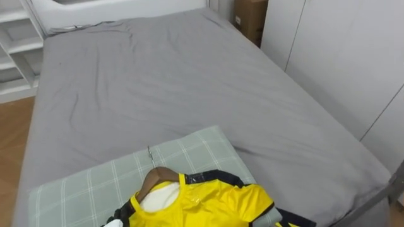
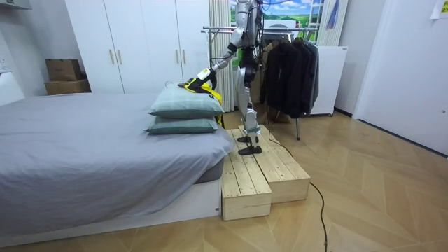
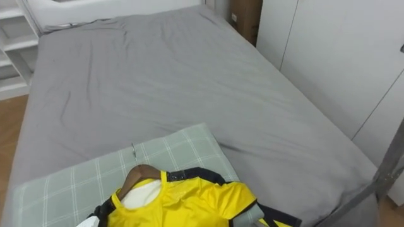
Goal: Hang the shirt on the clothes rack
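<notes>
yellow shirt (image 1: pixel 208 202) on hanger (image 1: pixel 154 178) atop checked pillow (image 1: pixel 95 183)

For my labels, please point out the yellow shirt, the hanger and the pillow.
yellow shirt (image 1: pixel 208 200), left eye view, chest part
hanger (image 1: pixel 153 176), left eye view, brown wooden shoulder
pillow (image 1: pixel 88 183), left eye view, bare checked top

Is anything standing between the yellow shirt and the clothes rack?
Yes, the robot is. The yellow shirt lies on the top pillow; the rack stands just behind the robot, with dark clothes on it.
</notes>
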### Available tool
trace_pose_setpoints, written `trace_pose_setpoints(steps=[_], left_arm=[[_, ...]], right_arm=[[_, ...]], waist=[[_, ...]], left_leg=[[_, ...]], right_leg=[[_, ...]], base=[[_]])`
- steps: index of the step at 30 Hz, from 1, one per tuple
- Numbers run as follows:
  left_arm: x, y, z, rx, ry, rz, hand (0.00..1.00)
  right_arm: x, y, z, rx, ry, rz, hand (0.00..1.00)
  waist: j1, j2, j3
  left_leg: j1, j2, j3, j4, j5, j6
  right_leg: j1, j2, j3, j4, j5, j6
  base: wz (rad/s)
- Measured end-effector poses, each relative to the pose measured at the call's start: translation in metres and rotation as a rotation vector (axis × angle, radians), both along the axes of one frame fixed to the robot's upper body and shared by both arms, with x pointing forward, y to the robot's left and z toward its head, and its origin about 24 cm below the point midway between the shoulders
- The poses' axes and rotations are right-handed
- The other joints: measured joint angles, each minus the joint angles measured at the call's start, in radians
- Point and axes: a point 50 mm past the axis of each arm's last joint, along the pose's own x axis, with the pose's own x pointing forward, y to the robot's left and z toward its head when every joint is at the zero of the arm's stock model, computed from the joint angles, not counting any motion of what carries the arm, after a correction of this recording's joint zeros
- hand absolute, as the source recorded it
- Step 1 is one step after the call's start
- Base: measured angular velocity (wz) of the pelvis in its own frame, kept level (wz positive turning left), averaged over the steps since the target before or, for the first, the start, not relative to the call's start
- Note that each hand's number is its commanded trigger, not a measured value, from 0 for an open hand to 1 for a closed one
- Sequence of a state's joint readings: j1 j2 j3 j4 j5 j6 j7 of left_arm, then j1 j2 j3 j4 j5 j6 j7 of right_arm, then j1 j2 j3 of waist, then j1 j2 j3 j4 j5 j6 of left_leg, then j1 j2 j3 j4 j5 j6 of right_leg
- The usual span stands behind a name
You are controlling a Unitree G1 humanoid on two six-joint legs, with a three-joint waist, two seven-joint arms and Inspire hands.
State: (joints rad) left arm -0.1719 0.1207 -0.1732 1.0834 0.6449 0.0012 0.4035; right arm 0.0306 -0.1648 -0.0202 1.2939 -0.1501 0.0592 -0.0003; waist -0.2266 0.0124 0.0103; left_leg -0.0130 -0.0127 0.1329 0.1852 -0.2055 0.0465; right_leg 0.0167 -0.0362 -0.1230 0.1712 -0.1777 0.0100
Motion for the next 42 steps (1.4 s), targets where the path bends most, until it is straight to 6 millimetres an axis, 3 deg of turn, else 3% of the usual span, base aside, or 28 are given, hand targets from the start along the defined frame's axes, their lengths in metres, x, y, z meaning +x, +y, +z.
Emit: trace_pose_setpoints(steps=[4,14,20,32,42], left_arm=[[0.007,0.003,0.001,-0.029,0.002,0.038,0.0],[0.027,0.018,0.012,-0.013,-0.018,0.083,0.0],[0.031,0.026,0.016,-0.068,-0.047,0.177,0.0],[0.038,0.03,0.022,-0.113,-0.091,0.237,0.0],[0.039,0.03,0.022,-0.133,-0.103,0.279,0.0]], right_arm=[[0.01,0.001,0.001,0.014,-0.055,-0.039,0.0],[0.011,-0.001,0.002,0.027,-0.092,-0.089,0.0],[0.022,0.001,0.004,0.027,-0.117,-0.073,0.0],[0.049,0.012,0.006,0.034,-0.16,-0.026,0.0],[0.053,0.017,0.006,0.055,-0.165,-0.044,0.0]], waist=[[0.0,0.009,0.002],[0.01,0.013,0.0033],[0.016,0.003,0.0091],[0.019,-0.019,0.0099],[0.017,-0.033,0.0109]], left_leg=[[-0.03,0.0,0.001,0.005,0.001,0.0],[-0.084,0.006,0.005,0.012,0.007,0.0],[-0.103,0.008,0.016,0.012,0.011,0.001],[-0.137,0.016,0.02,0.033,0.012,0.001],[-0.139,0.016,0.02,0.04,0.012,0.001]], right_leg=[[-0.027,0.0,-0.006,0.001,0.002,-0.003],[-0.091,-0.003,-0.003,0.017,0.003,-0.004],[-0.125,-0.002,0.017,0.036,0.003,-0.004],[-0.158,0.003,0.012,0.051,0.006,-0.009],[-0.155,0.002,0.009,0.051,0.008,-0.012]], base=[[0.01],[-0.01],[-0.08],[0.0],[0.0]])
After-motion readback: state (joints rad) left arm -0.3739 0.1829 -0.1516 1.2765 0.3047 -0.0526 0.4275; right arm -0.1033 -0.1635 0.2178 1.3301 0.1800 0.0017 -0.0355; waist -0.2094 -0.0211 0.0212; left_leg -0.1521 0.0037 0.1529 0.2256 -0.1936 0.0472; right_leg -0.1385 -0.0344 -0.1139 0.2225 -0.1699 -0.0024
